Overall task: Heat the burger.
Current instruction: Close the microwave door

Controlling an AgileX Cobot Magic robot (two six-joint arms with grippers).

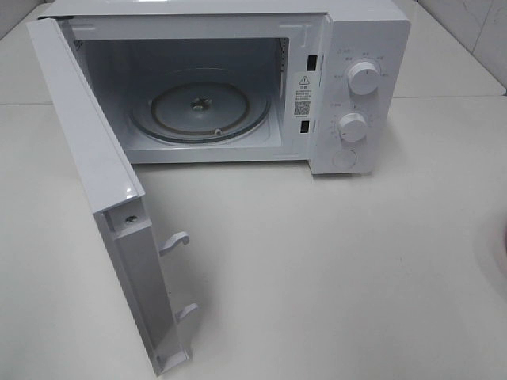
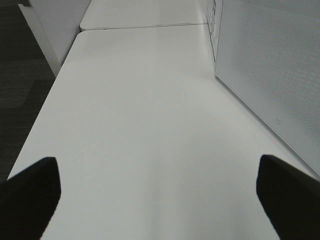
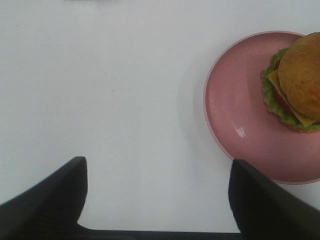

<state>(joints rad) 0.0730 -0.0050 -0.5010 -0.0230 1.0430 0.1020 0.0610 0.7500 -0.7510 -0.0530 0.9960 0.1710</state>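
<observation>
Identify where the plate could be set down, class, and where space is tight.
Free: the white tabletop right of the open white microwave door, and the round glass turntable inside the cavity. Tight: the table's right edge, where the pink round plate carrying the orange-bunned burger sits.

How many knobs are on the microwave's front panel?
2. The upper knob sits near the top of the control panel, to the right of the open cavity; the lower knob is directly beneath it. A round button sits below both.
</observation>
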